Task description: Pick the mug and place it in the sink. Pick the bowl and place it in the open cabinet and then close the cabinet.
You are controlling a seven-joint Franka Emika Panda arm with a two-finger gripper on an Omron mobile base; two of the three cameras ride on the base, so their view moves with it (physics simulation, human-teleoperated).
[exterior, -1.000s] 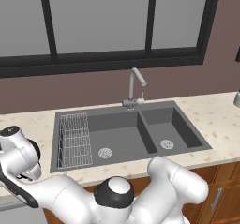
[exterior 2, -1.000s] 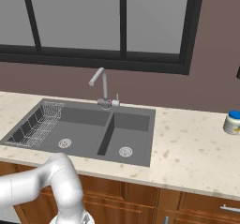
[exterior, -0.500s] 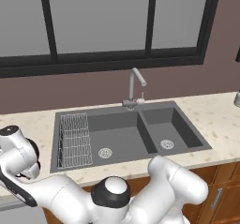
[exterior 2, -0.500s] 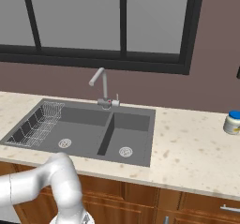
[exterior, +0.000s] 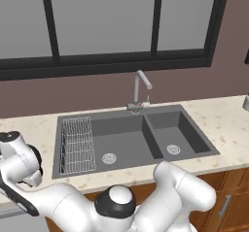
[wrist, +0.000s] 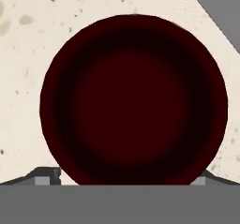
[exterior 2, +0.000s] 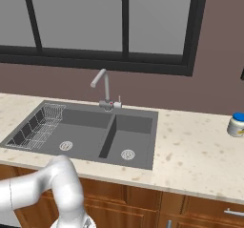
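A speckled cream tabletop (exterior 2: 190,150) under a dark-framed window (exterior 2: 114,26) carries the grey double sink (exterior: 131,139), both basins still without the mug. In the hand view the maroon mug (wrist: 133,101) stands upright on the tabletop right beneath the end effector (wrist: 124,178), whose jaws stand wide open, holding nothing. A good grasp likely means descending straight, straddling the rim, then closing evenly.
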